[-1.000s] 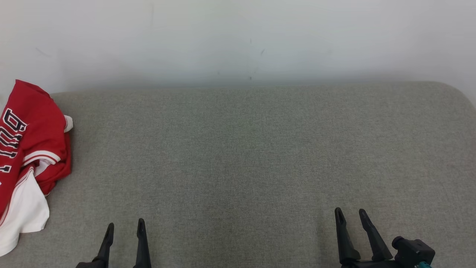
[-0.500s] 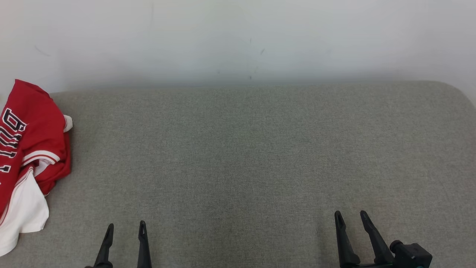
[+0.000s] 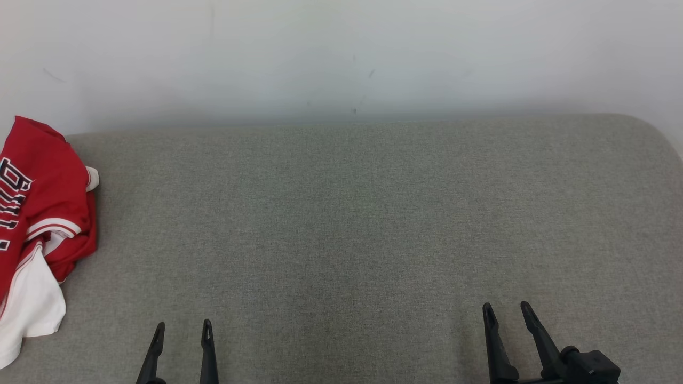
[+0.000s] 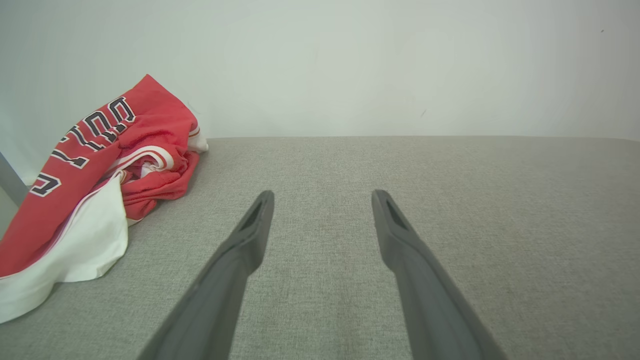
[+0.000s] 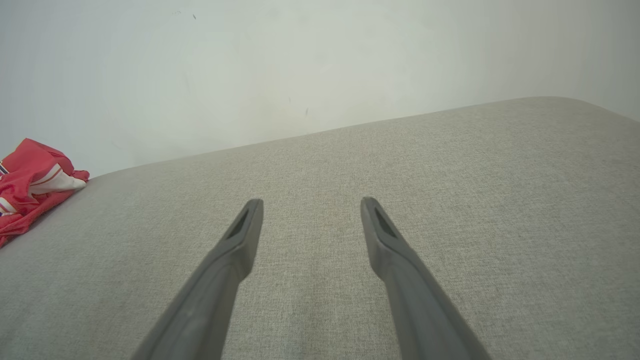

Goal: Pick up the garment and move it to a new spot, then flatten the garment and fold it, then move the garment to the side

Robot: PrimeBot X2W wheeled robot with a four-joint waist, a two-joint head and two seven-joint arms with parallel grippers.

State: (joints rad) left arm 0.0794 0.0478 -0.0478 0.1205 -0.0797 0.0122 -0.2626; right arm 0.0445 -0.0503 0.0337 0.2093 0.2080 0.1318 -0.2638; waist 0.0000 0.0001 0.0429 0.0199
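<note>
The garment [image 3: 40,213] is a crumpled red and white jersey with black lettering, bunched at the far left edge of the grey fabric surface [image 3: 352,224]. It also lies at the left in the left wrist view [image 4: 100,180] and as a small red heap in the right wrist view [image 5: 30,185]. My left gripper [image 3: 182,326] stands open near the front edge, well to the right of the garment and apart from it, with nothing between its fingers [image 4: 250,235]. My right gripper [image 3: 506,308] is open too at the lower right, empty.
A pale wall [image 3: 341,53] rises directly behind the grey surface. The surface's right end curves away at the far right [image 3: 661,138]. Bare grey fabric stretches between the garment and both grippers.
The whole head view has shifted slightly, so the garment sits a little further left. Both grippers have sunk slightly toward the bottom edge, still open.
</note>
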